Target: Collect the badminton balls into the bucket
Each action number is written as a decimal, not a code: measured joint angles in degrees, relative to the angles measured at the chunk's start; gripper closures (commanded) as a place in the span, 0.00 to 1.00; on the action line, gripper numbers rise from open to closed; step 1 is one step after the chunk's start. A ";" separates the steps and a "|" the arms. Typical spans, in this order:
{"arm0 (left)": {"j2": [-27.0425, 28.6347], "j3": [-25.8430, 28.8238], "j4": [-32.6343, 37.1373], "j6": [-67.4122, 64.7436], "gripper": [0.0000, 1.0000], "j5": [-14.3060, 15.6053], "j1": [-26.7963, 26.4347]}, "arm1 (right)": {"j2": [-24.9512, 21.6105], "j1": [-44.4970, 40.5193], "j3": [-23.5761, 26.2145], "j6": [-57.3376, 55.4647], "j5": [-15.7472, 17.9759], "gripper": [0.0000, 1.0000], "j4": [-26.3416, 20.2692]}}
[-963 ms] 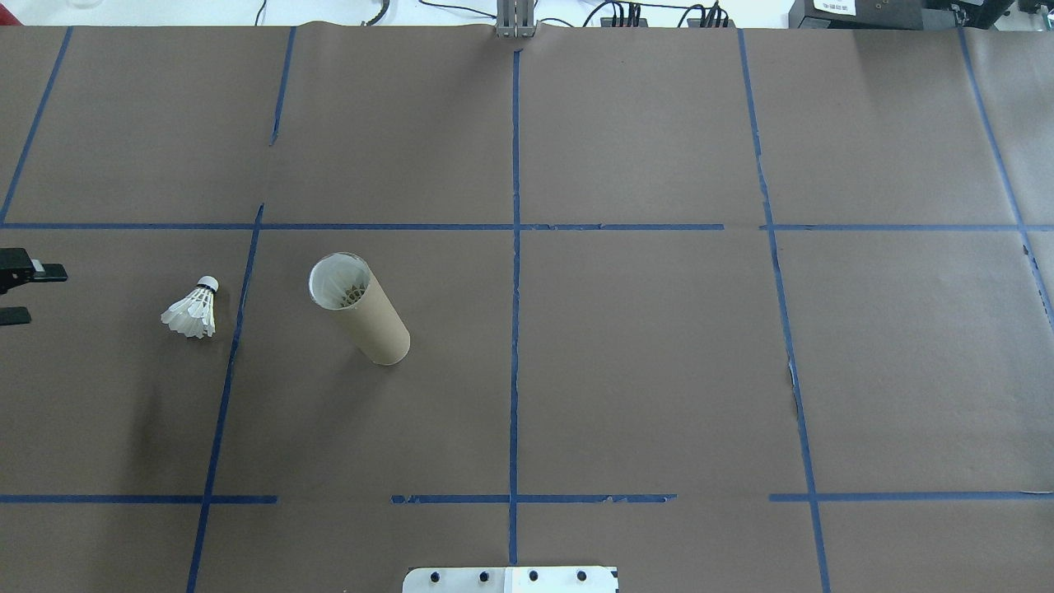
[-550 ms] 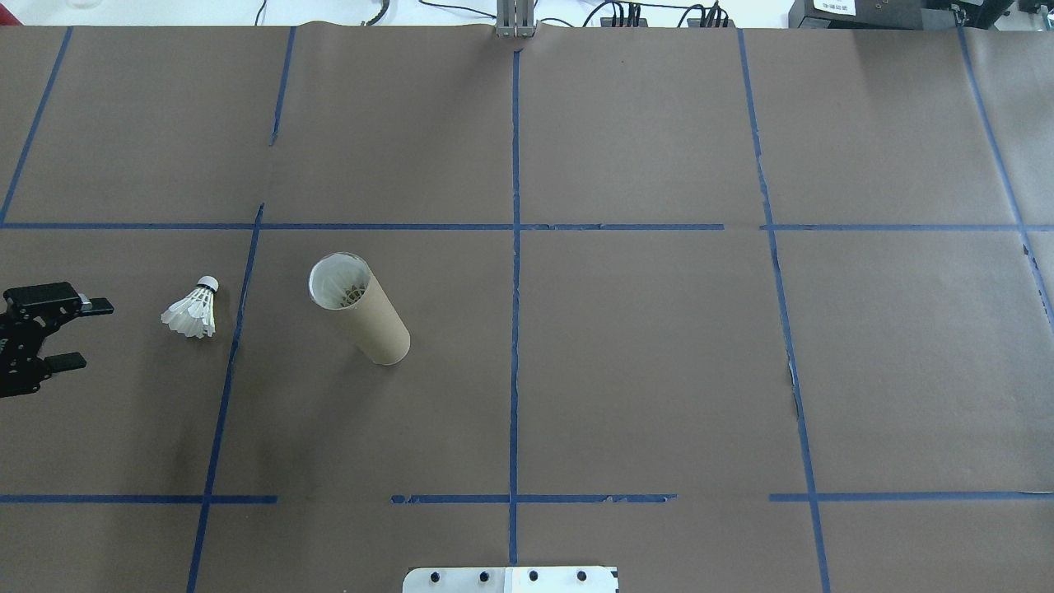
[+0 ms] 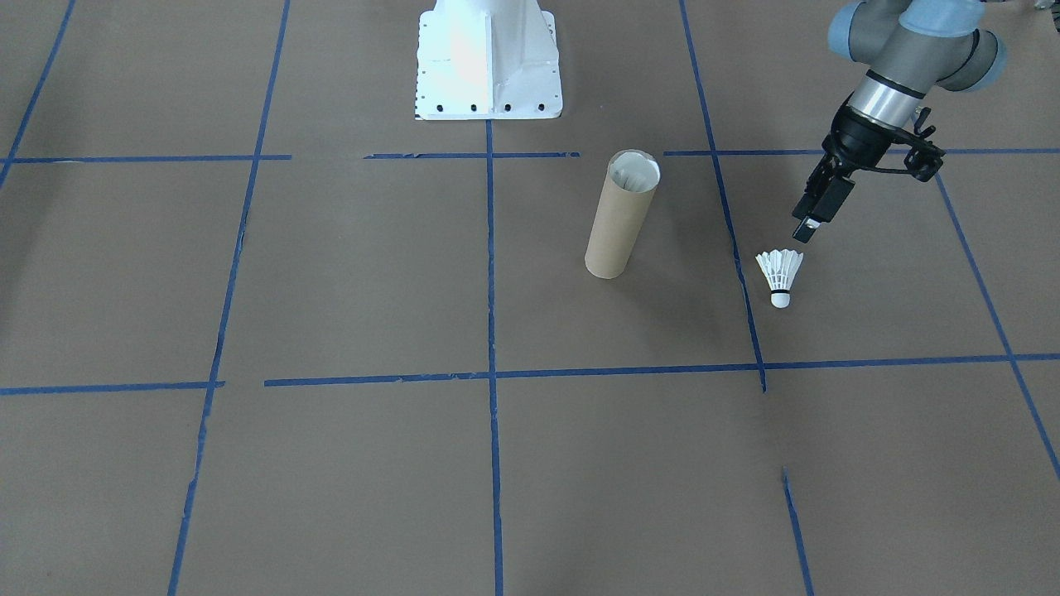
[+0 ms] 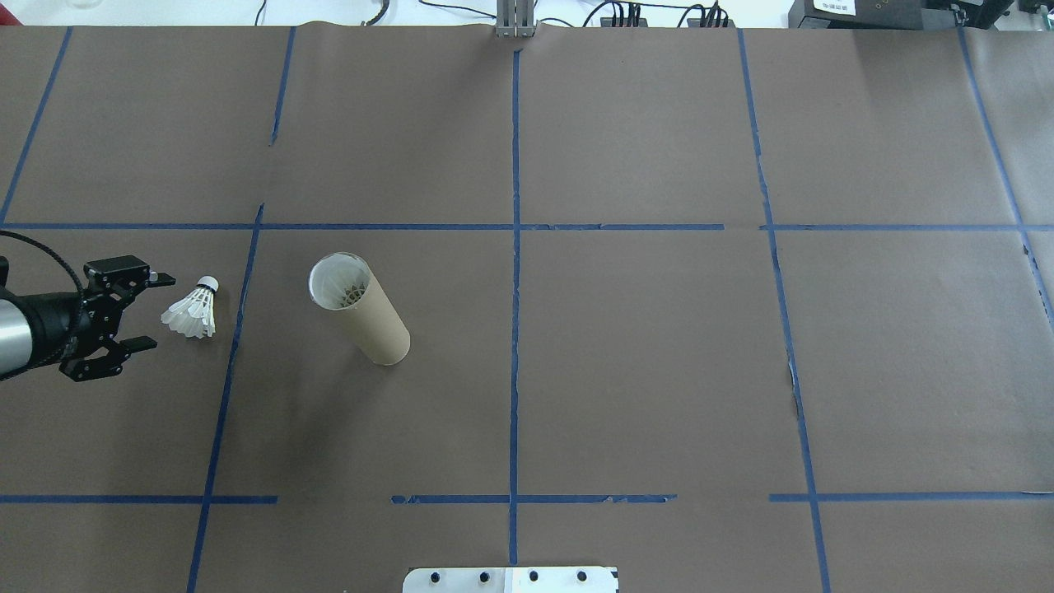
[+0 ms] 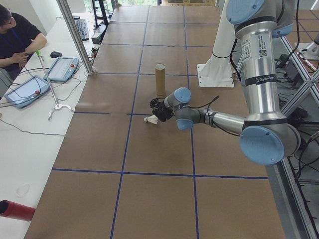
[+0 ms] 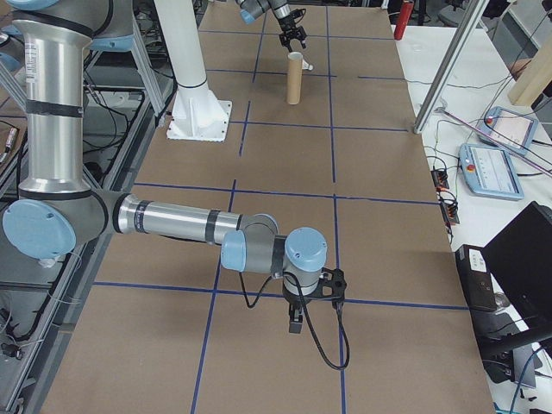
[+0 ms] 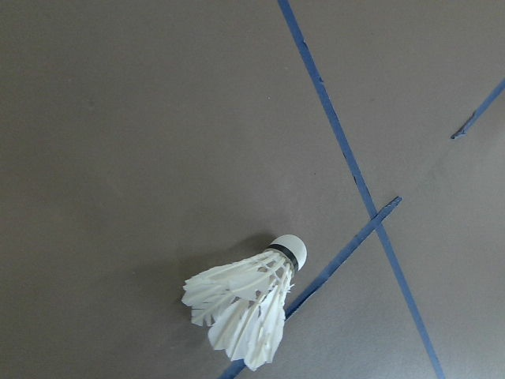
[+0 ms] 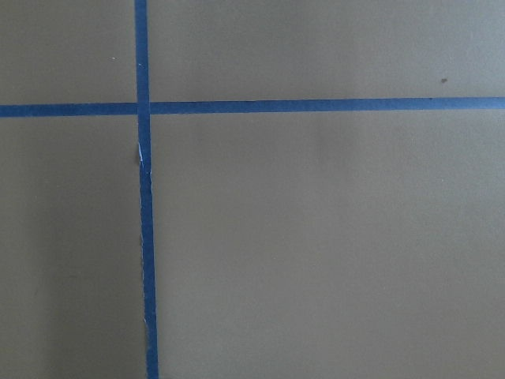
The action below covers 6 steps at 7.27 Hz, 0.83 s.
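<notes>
One badminton ball point(image 4: 191, 311) lies on its side on the brown paper, cork tip pointing to the far side, left of the bucket point(image 4: 362, 311). It also fills the lower middle of the left wrist view point(image 7: 245, 304). The bucket point(image 3: 621, 215) stands upright, and white feathers show inside its open top. My left gripper point(image 4: 156, 311) hangs open just left of the badminton ball, a finger on each side of its feather end, not touching it. In the front view the left gripper point(image 3: 807, 223) sits just above the badminton ball point(image 3: 779, 273). My right gripper point(image 6: 295, 319) shows only in the right side view, so I cannot tell its state.
Blue tape lines divide the paper into squares. The white robot base point(image 3: 489, 58) stands at the table's near middle edge. A person point(image 5: 15, 40) sits at the side bench with tablets point(image 5: 62, 68) and a red tube point(image 5: 15, 209).
The left gripper has come in from the left edge toward the badminton ball, staying open. The ball and bucket have not moved.
</notes>
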<state>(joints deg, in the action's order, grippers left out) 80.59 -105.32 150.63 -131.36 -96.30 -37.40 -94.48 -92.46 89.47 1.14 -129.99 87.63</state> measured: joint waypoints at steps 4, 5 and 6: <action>2.77 3.01 -3.88 -4.44 0.02 2.83 0.13 | 0.00 0.00 0.00 0.00 -0.04 0.00 0.00; 3.31 3.77 -3.92 -4.84 0.07 3.00 0.17 | 0.00 0.00 0.00 0.00 -0.02 0.00 0.00; 4.35 4.84 -3.93 -5.39 0.08 3.09 0.20 | 0.00 0.00 0.00 0.00 -0.01 0.00 0.00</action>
<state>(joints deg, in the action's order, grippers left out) 84.93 -100.48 146.70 -136.76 -93.22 -37.20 -94.48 -92.46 89.47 1.14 -130.00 87.63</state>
